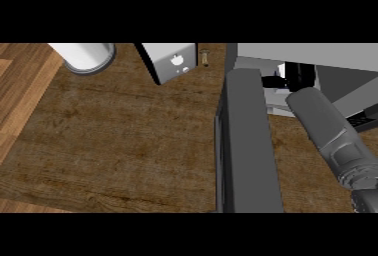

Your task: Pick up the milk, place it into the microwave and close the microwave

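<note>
The right hand (297, 75), a dark shape at the end of its grey forearm, sits inside the microwave (310, 51), its grip impossible to make out, with a white sliver, seemingly the milk (278, 81), against its left side, behind the open door (249, 150).

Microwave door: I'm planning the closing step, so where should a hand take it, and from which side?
Probably the near, free end of the microwave door, approached from its left. It stands swung out toward the robot, edge-on, seemingly hinged at the far end by the microwave. No handle shows, so a flat push on the left face suits. The right forearm reaches into the opening.
</note>
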Action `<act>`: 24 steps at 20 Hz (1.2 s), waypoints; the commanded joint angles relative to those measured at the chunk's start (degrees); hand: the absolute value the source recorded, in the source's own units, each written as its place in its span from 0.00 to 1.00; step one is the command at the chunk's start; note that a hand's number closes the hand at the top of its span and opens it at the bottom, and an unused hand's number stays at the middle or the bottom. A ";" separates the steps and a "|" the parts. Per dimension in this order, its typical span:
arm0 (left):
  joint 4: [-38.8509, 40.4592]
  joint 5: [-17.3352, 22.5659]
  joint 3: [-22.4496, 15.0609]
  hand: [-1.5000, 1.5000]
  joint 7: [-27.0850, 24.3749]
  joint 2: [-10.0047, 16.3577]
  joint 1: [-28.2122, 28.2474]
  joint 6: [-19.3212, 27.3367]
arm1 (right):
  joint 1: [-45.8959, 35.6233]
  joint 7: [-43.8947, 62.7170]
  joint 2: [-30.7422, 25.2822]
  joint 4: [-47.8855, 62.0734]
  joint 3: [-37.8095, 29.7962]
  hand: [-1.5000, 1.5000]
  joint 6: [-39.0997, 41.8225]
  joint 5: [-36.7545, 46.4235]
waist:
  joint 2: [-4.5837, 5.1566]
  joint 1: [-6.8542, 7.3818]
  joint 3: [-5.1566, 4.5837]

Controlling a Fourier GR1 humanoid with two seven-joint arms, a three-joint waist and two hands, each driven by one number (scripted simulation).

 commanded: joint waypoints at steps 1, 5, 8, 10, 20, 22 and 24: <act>1.51 -1.12 -2.02 0.00 -0.04 0.48 -0.91 -1.67 | -0.29 -3.50 -0.15 -0.69 -0.66 0.00 5.02 -0.80 | -0.14 -0.78 0.02; 0.40 -1.87 -4.33 0.00 -0.12 -0.74 -0.96 -2.16 | -0.30 -4.83 0.68 -0.44 -2.75 0.00 10.09 -3.06 | -0.55 -0.99 0.03; 3.40 -2.17 -3.66 0.00 -2.08 0.94 -1.12 -4.78 | 0.61 -7.66 1.75 -1.25 -5.22 0.00 13.65 -5.77 | -0.66 -1.17 -0.03; 3.06 -2.42 -5.88 0.00 -1.25 0.39 -2.41 -4.87 | 0.88 -9.20 1.88 -1.21 -5.80 0.00 16.47 -6.46 | -0.94 -2.17 -0.04; 0.69 -2.46 -10.95 0.00 2.35 -0.59 -4.17 -5.19 | 5.23 -14.62 4.34 -1.02 -11.83 0.00 29.81 -13.32 | -2.50 -4.75 -0.14; 1.93 -6.78 -14.16 1.00 0.75 -4.05 -5.03 -3.61 | 7.43 -15.82 2.91 -0.48 -12.96 0.00 33.65 -14.53 | -2.27 -4.94 -0.13; 3.45 -5.05 -13.88 1.00 2.68 -2.09 -6.25 -4.65 | 8.16 -17.30 5.60 -0.78 -13.70 0.00 35.58 -15.62 | -2.53 -5.39 -0.16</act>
